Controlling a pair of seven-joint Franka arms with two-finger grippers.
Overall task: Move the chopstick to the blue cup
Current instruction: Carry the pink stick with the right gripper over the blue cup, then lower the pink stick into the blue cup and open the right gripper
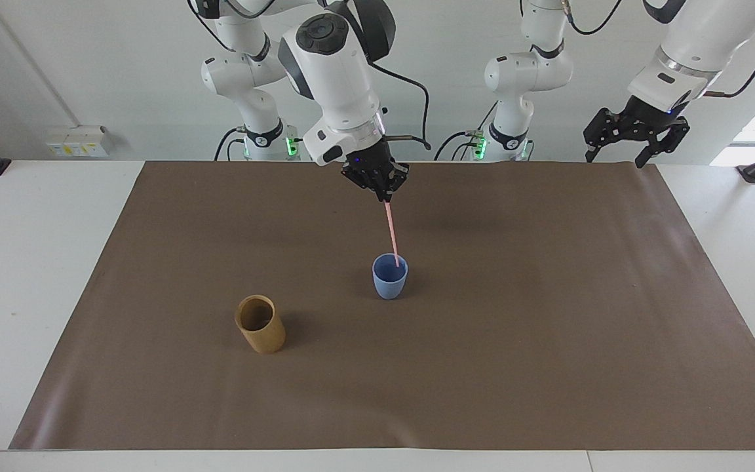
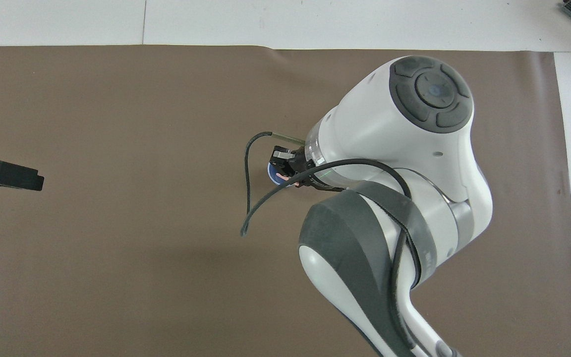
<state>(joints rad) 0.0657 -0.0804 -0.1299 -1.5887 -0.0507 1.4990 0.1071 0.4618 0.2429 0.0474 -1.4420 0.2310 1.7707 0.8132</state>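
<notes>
The pale pink chopstick (image 1: pixel 391 229) hangs nearly upright from my right gripper (image 1: pixel 384 194), which is shut on its top end. Its lower tip dips just inside the rim of the light-blue cup (image 1: pixel 390 280), which stands upright mid-mat. In the overhead view the right arm covers most of the cup (image 2: pixel 271 174); the right gripper (image 2: pixel 286 170) is directly over it. My left gripper (image 1: pixel 615 159) waits raised and open above the mat toward the left arm's end, about midway between its near and far edges.
A tan-brown cylindrical holder (image 1: pixel 261 324) stands on the brown mat (image 1: pixel 548 341), farther from the robots than the cup and toward the right arm's end. The right arm hides it in the overhead view. White table (image 1: pixel 30 262) surrounds the mat.
</notes>
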